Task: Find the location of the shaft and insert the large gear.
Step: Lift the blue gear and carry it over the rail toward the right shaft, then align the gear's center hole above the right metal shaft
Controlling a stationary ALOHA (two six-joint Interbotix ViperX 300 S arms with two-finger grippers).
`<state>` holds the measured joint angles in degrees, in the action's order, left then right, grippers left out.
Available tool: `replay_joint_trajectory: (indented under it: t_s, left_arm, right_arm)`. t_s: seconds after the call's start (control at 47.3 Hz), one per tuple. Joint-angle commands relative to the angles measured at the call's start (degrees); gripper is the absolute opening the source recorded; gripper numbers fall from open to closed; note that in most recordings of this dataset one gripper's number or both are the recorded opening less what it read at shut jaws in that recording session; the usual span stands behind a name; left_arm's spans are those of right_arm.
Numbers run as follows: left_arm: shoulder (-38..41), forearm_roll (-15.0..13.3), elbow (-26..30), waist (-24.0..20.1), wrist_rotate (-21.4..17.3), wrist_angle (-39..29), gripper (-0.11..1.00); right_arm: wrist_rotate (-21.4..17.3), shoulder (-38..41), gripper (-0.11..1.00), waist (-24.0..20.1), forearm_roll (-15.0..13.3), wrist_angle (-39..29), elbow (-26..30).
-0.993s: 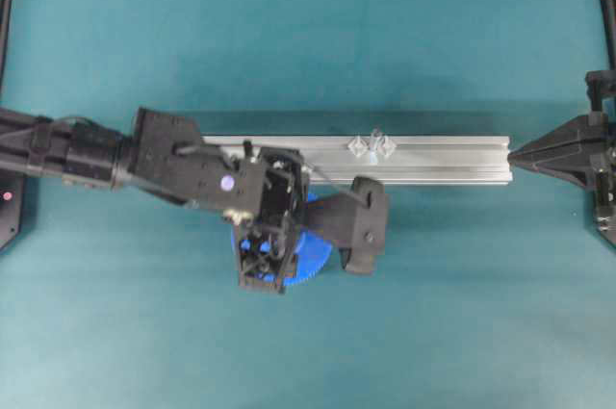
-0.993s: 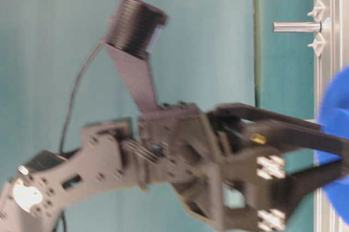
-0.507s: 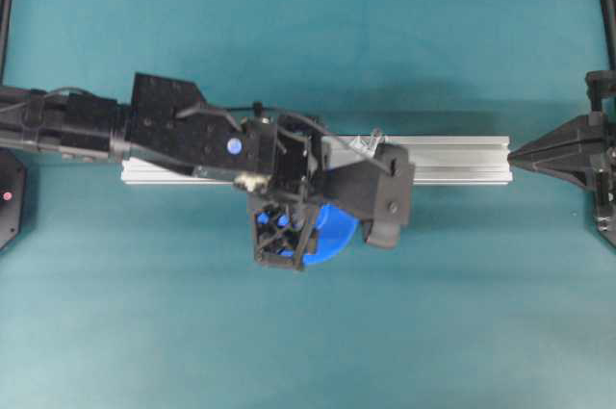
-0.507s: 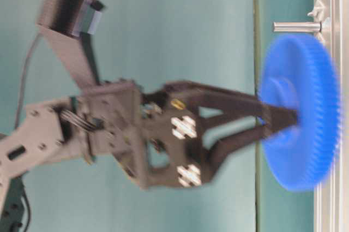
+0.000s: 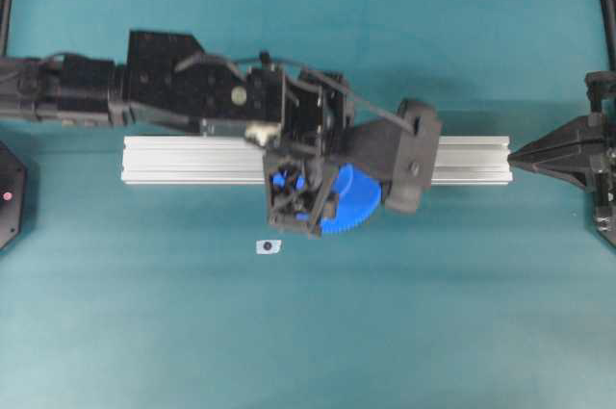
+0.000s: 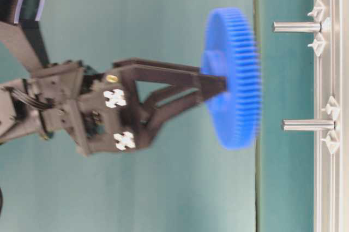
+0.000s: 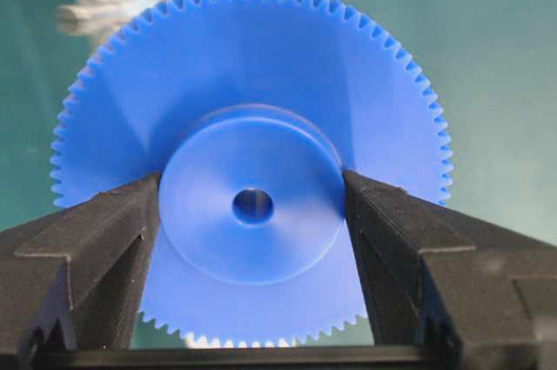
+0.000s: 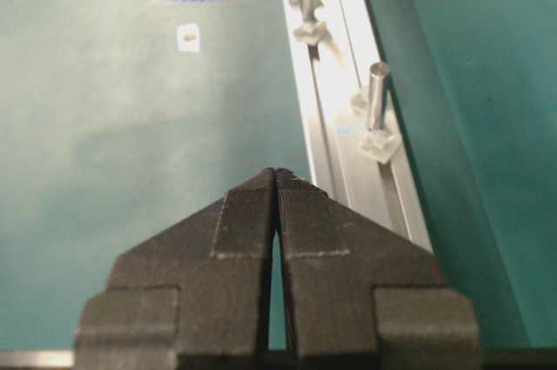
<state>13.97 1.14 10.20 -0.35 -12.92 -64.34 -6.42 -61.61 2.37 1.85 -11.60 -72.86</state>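
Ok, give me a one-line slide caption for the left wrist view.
Left gripper clamps the large gear by its raised hub, centre hole facing the camera, above the teal table.

The large gear point(image 7: 252, 205) looks like bright blue plastic, smooth and slightly glossy on its hub and face, with fine moulded teeth around the rim. The left gripper point(image 7: 252, 213) has matt black plastic fingers with a slightly grainy surface. At the right of the table-level view, the shaft point(image 6: 297, 27) is polished silver metal, and the rail point(image 5: 192, 161) is brushed, ribbed aluminium. The table point(image 5: 308, 332) is covered with matt teal material.
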Motion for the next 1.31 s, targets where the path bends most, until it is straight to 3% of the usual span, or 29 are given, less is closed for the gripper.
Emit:
replay_joint_trajectory:
  t_s: [0.0,0.761,1.289]
  left_arm:
    - [-1.0,0.1,3.5,-0.6,-1.1,-0.6,0.70]
    - [7.6,0.2,18.6,-4.5,-8.6,-7.0,0.70]
    - [13.1,0.2,22.6,-5.6,-9.2,-7.6,0.70]
  right_arm:
    - [-0.5,0.3,0.00,0.1,0.1,0.4,0.5]
    - [-0.5,-1.1,0.00,0.1,0.1,0.3,0.3]
    - [-0.5,-1.2,0.00,0.2,0.1,0.3,0.4]
